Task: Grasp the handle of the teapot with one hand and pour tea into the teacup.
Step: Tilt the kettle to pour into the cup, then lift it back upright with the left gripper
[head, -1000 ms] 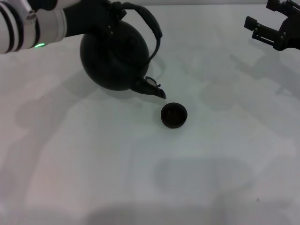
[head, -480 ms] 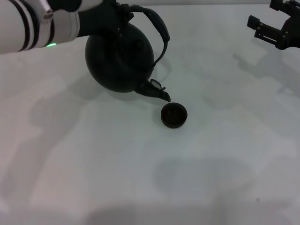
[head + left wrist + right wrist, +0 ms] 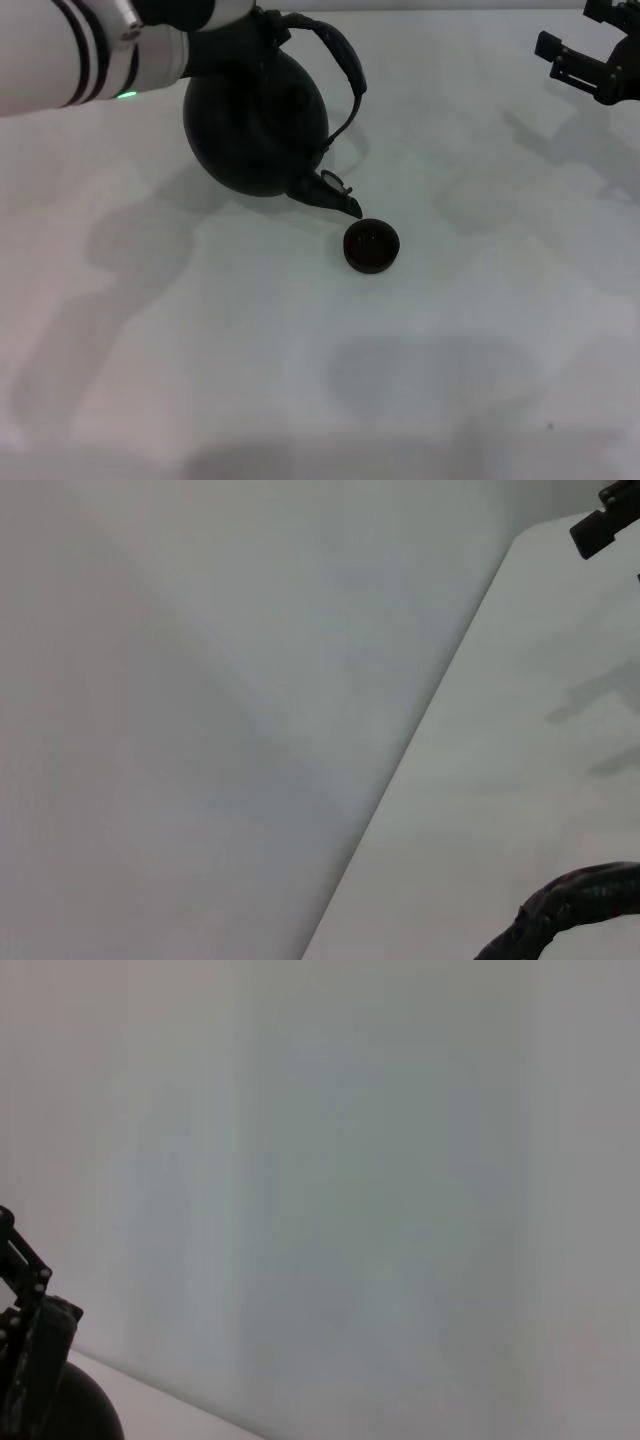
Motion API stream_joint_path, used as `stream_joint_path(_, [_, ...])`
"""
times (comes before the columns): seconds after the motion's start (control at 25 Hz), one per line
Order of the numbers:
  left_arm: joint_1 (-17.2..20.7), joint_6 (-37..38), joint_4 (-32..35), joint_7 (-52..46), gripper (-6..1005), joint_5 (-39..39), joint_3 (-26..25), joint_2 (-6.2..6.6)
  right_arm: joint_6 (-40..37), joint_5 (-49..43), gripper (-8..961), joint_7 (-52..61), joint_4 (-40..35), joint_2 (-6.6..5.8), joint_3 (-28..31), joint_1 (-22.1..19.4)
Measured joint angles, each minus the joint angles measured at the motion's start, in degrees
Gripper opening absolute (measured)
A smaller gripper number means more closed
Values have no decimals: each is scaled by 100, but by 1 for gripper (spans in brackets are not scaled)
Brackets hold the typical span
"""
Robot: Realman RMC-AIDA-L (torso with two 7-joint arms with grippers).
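Note:
The black teapot (image 3: 256, 112) hangs tilted in the air at the back left of the white table (image 3: 300, 380). Its short spout (image 3: 333, 194) points down, its tip just above the far-left rim of the teacup (image 3: 371, 246). My left gripper (image 3: 243, 22) is shut on the arched handle (image 3: 340, 55) at the top of the pot. A piece of the ribbed handle shows in the left wrist view (image 3: 570, 910). The small dark teacup stands upright on the table. I see no liquid stream. My right gripper (image 3: 585, 45) is open and empty at the far right.
The white table's far edge meets a plain grey wall (image 3: 200, 680). The right wrist view shows the teapot's body (image 3: 80, 1410) and part of my left gripper (image 3: 25, 1360) against the wall. Shadows of the arms lie on the table.
My left arm has carried the teapot to the right, bringing the spout closer to the teacup. The right gripper has drifted slightly to the right. The cup has not moved.

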Motion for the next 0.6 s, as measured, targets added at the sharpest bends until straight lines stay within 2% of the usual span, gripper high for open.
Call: stream_joint_path(0.6, [-94,73,156,-60,114,201,304,7,0,0,843,-2,10,0,0,-5])
